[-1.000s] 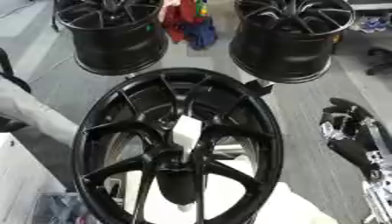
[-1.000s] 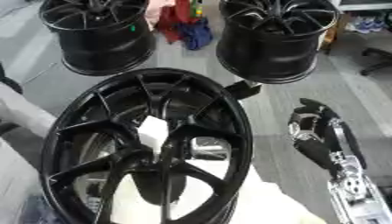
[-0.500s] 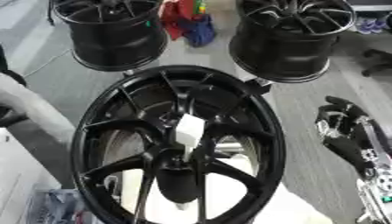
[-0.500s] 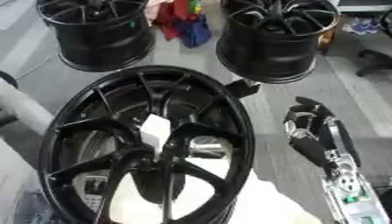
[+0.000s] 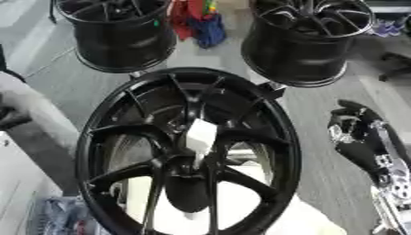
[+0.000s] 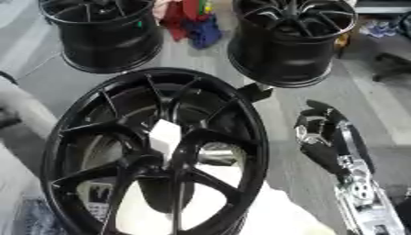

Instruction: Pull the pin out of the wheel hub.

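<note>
Your right hand (image 6: 321, 137) sits at the right side of both views, arm running down to the lower right corner. Black fingers w/ silver joints, curled inward, nothing between them; it closes on air. It hangs over grey floor, apart from the wheel.

Wheel hub (image 5: 189, 151): big black spoked rim, just left of your right hand, tilted toward the camera, fills the centre. Nearest rim edge is close to the hand but not touching.

Pin (image 5: 199, 137): pale, whitish block-like piece standing at the hub centre where the spokes meet, well left of the hand. Its lower end meets the hub; can't tell how deep it sits.

Two more black wheels stand beyond the hand, face up: far left wheel (image 5: 120, 32) and far right wheel (image 6: 289, 41), the latter straight up-view from the hand. Red/blue bundle (image 5: 199, 23) lies between them.

White surface (image 6: 241, 215) shows under the hub's lower spokes, left-below the hand.

Left hand: not seen in either view.
</note>
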You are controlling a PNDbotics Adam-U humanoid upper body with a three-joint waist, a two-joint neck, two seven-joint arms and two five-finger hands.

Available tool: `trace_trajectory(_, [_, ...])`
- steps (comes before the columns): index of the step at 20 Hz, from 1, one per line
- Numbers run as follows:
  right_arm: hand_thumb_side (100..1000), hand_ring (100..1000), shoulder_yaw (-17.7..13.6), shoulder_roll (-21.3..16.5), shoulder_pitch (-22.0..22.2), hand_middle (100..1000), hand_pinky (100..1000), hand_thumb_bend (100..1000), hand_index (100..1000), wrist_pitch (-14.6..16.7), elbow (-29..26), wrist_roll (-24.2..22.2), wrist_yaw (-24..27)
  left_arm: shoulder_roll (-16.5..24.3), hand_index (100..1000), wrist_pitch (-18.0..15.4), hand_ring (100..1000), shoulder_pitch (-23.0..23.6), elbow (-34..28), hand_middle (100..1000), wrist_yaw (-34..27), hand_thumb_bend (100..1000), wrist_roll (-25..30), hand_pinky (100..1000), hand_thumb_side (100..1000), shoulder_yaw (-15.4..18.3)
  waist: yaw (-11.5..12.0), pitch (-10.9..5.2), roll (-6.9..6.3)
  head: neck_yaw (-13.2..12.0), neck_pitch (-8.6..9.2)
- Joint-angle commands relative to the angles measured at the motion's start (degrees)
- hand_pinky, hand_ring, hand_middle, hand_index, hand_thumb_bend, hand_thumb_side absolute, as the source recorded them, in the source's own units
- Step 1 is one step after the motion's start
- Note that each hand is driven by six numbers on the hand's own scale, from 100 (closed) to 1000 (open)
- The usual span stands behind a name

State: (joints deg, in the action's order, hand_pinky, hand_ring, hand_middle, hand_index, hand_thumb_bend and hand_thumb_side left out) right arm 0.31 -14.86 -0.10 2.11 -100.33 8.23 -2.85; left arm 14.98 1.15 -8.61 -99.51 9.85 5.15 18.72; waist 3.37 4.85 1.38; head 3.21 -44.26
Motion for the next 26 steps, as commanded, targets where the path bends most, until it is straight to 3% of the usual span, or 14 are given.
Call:
trace_trajectory(1, [193, 590, -0.2, -1.1, -0.8, 661, 673, 100, 819, 0.0, -1.6, -0.1, 0.4, 0.1, 795, -0.6, 628, 0.1, -0.1, 728, -3.4, 337, -3.4, 642, 306, -1.2, 0.1, -0.56, -0.01, 0.1, 0.15])
trace_trajectory(5, [193, 590, 0.0, -1.2, -1.0, 661, 673, 100, 819, -0.1, -1.6, -0.2, 0.5, 0.0, 796, -1.7, 629, 0.6, 1.3, 729, -7.1, 337, -7.6, 644, 310, -3.1, 0.3, -0.64, 0.02, 0.0, 0.15])
trace_trajectory(11, [192, 590, 0.2, -1.2, -1.1, 661, 672, 100, 819, -0.1, -1.6, -0.4, 0.5, -0.6, 796, -2.4, 630, 0.6, 2.6, 730, -7.5, 337, -12.8, 644, 311, -5.7, 0.1, -0.71, -0.03, -0.3, 0.15])
trace_trajectory(26, [191, 591, 0.2, -1.5, -1.3, 662, 672, 100, 819, -0.2, -1.9, -0.4, 0.5, -1.2, 798, -2.4, 633, 0.7, 2.3, 732, -7.1, 338, -12.5, 645, 311, -6.3, 0.2, -0.54, 0.04, -0.1, 0.15])
